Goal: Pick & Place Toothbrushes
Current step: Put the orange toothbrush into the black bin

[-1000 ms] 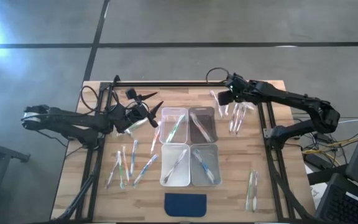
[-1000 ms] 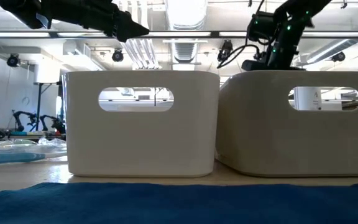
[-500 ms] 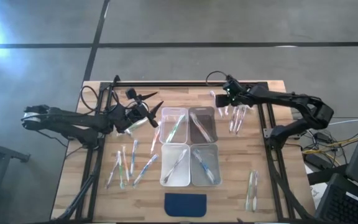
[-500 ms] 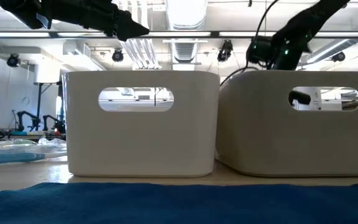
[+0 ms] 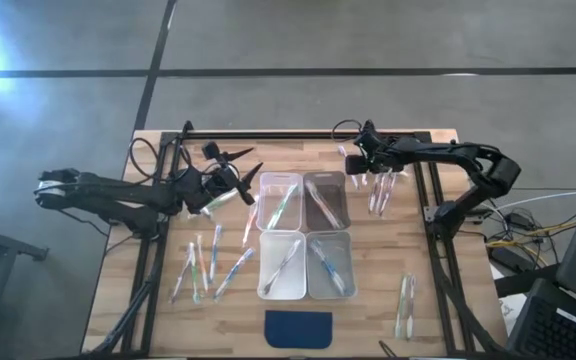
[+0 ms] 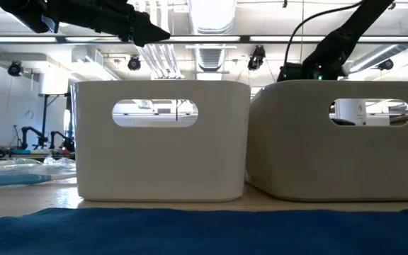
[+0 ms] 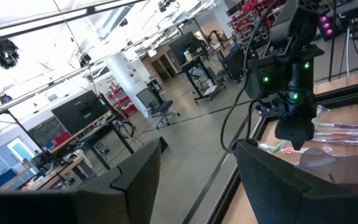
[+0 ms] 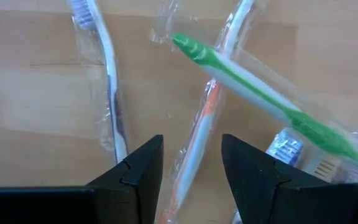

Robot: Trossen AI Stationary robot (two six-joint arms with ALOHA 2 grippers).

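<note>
Wrapped toothbrushes lie flat on the wooden table in loose groups: left of the bins (image 5: 203, 265), at the far right (image 5: 378, 185) and at the near right (image 5: 405, 305). More lie inside the four clear bins (image 5: 303, 235). My right gripper (image 5: 357, 165) points steeply down over the far-right group, open. In the right wrist view its fingers (image 8: 191, 144) stand on either side of an orange-and-white toothbrush (image 8: 207, 106) without touching it. A green one (image 8: 253, 81) lies across that brush and a blue one (image 8: 107, 68) lies beside it. My left gripper (image 5: 246, 163) waits open above the table, left of the bins.
A dark blue pad (image 5: 299, 327) lies at the table's near edge, in front of the bins (image 6: 161, 149). Black frame rails run along the table's left, right and far sides (image 5: 308, 134). Bare wood shows between the bins and the near-right toothbrushes.
My right gripper has come down toward the far-right toothbrushes and tipped more steeply downward; in the low view it has sunk behind the right-hand bin. The toothbrushes have stayed where they were.
</note>
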